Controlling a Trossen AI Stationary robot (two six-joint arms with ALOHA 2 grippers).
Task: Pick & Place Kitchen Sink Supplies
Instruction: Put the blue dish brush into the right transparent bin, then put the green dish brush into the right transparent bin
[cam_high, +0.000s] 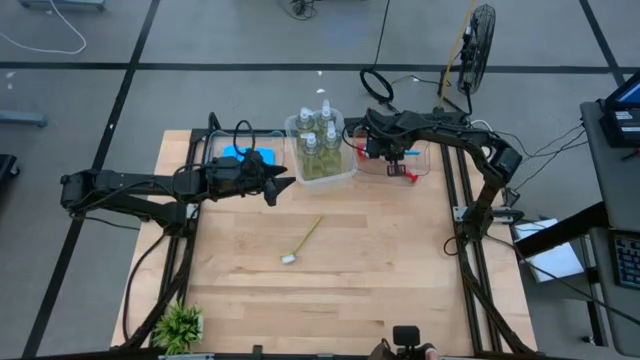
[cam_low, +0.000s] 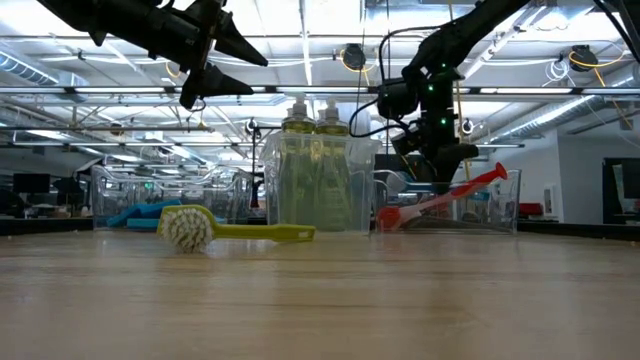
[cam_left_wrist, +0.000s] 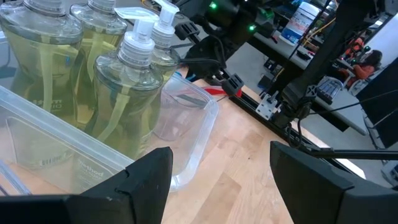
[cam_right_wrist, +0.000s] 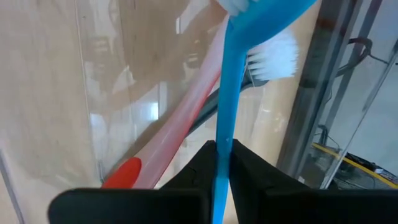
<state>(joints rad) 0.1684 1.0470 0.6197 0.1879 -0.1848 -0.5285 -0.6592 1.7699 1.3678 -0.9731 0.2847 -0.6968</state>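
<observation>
The right gripper (cam_right_wrist: 222, 163) is clamped narrowly on the handle of a blue brush (cam_right_wrist: 231, 87), a grip only its own wrist view makes plain; there the handle runs up from between the two dark fingers to a head of white bristles, with a red brush (cam_right_wrist: 168, 143) and a dark handle lying behind it against the clear wall of a bin (cam_right_wrist: 87, 93); from above, that gripper (cam_high: 383, 152) hangs over the right-hand bin (cam_high: 425, 160) at the far side of the table (cam_high: 330, 300), and a bit of the blue brush can be made out there; the low view shows the red brush (cam_low: 440, 200) leaning inside the bin, handle end raised. The left gripper (cam_high: 282, 185) hovers off the table just left of the middle bin (cam_high: 345, 178), its fingers (cam_left_wrist: 146, 180) spread wide and holding nothing; its wrist view looks closely at the clear pump bottles (cam_left_wrist: 127, 93) of yellow-green liquid standing together in that bin, four of them seen from overhead (cam_high: 318, 140). A blue sponge (cam_high: 240, 152) shows in the left bin under the left arm. A yellow-green brush (cam_high: 303, 240) lies alone on the bare wood near the table's middle; the low view shows its bristle head (cam_low: 187, 228) pointing left. A potted plant (cam_high: 180, 325) sits at the near left corner.
</observation>
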